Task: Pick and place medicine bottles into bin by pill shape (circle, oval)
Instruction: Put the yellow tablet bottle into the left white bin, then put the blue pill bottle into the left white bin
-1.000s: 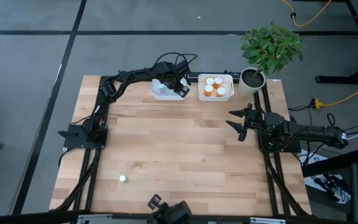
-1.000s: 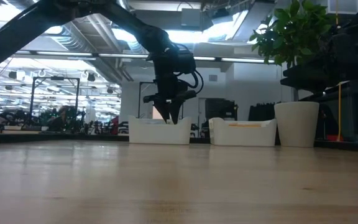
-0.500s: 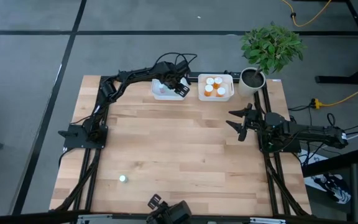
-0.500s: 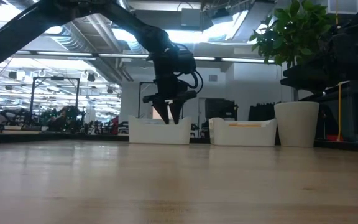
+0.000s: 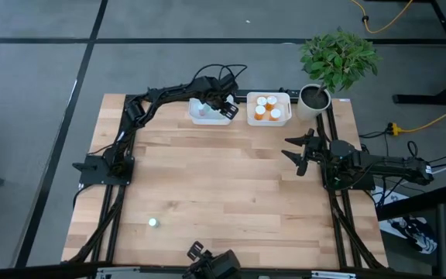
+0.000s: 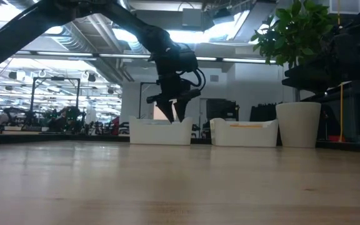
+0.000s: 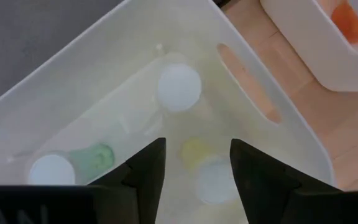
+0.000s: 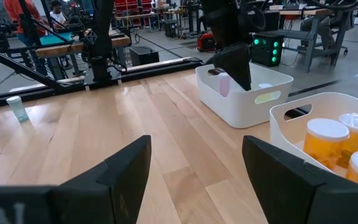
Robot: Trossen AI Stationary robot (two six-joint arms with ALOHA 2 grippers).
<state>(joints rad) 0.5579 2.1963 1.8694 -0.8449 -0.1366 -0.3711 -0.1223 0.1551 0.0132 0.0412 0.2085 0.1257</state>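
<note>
My left gripper hangs open and empty over the left white bin at the table's far edge, and also shows in the low view. In the left wrist view its fingers stand apart above three small vials lying in the bin: a white-capped one, a pale green one and a yellowish one. The right white bin holds several orange bottles with white caps. One tiny pale vial stands on its base on the table at the near left. My right gripper waits open at the table's right side.
A potted plant stands at the far right corner beside the right bin. The right wrist view shows the lone vial, the left bin and the orange bottles. Bare wood lies between the bins and the near edge.
My left gripper has opened over the left bin, the gap between its fingertips widening step by step in the low view, and it has risen slightly.
</note>
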